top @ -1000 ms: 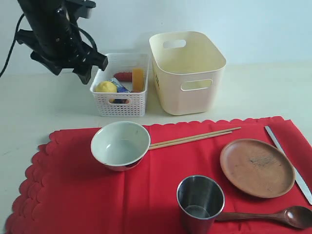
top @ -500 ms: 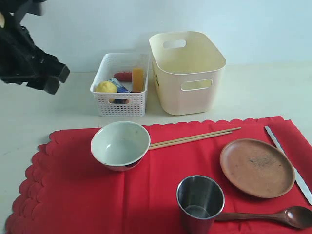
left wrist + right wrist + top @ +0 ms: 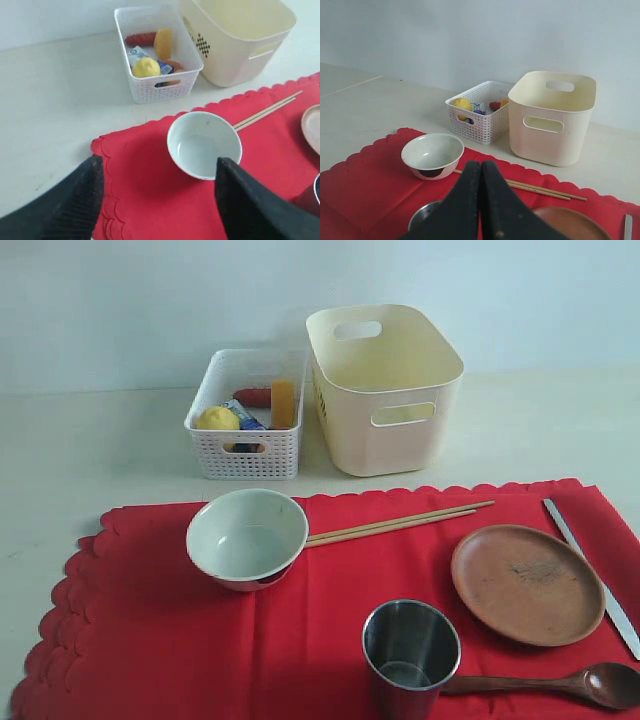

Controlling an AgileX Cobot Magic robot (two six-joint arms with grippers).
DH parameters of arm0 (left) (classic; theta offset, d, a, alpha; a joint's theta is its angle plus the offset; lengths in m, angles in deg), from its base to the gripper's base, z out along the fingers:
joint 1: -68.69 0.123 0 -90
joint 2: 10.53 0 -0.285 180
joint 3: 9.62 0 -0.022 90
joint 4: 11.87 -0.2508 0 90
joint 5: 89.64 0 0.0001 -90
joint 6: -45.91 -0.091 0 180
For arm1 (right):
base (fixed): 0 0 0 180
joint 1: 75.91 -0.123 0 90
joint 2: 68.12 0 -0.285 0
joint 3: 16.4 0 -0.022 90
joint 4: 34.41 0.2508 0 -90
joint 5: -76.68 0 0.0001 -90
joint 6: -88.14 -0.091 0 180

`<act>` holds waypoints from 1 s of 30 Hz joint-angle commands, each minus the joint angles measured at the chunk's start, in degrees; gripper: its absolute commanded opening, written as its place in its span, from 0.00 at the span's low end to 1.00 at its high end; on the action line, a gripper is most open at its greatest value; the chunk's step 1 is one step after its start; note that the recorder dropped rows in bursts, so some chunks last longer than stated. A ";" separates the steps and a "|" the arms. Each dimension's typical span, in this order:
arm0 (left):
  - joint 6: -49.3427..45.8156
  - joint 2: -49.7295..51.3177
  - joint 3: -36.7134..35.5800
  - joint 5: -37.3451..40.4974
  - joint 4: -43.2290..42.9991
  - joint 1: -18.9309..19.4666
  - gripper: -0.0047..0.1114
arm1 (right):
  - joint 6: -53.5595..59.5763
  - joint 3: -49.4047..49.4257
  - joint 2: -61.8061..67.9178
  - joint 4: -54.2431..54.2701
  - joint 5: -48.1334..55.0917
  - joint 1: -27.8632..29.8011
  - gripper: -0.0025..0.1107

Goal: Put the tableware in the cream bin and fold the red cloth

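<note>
While left jaws gape empty, right jaws pressed together: one bowl, two chopsticks.

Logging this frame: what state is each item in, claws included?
cream bin: upright, nothing seen inside
white basket: upright, holds food
bowl: right way up, empty
steel cup: upright
brown plate: flat, empty
red cloth: spread out, unfolded
left claw: open, empty
right claw: shut, empty
</note>
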 commanded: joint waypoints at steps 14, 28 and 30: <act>-8.38 -33.65 -9.91 -1.08 0.58 -0.33 0.57 | 0.19 1.71 -0.26 -0.85 -3.61 0.13 0.02; -10.09 -44.92 -16.74 -0.12 0.68 -0.33 0.57 | 0.32 1.71 -0.26 -1.41 -3.59 0.13 0.02; -10.09 -44.92 -19.01 -0.13 0.68 -0.33 0.57 | 0.32 1.71 -0.26 -1.41 -3.59 0.13 0.02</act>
